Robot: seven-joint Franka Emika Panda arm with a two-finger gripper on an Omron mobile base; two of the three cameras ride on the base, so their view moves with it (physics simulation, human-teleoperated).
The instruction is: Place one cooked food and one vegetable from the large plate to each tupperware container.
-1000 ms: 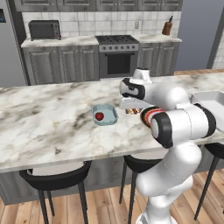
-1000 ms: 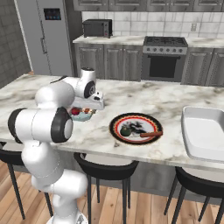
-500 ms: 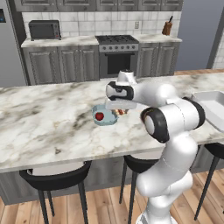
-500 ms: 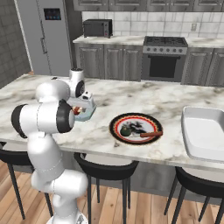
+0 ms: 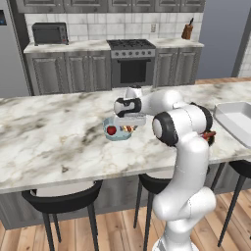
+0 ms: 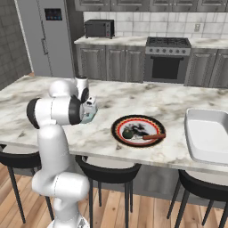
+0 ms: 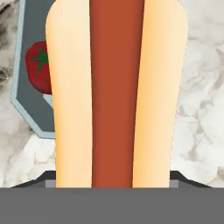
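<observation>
Close before the hand camera, a hot dog sits gripped in the part-open gripper, hanging over the blue container that holds a tomato, while farther along the counter lie the plate and white container.

grey cabinets, marble counter, wood floor

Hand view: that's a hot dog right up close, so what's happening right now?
The white arm's gripper holds a hot dog in a pale bun over the small pale-blue container, where a red tomato already lies. The black-rimmed round plate holds a dark green vegetable and a sausage. The large white container looks empty.
</observation>
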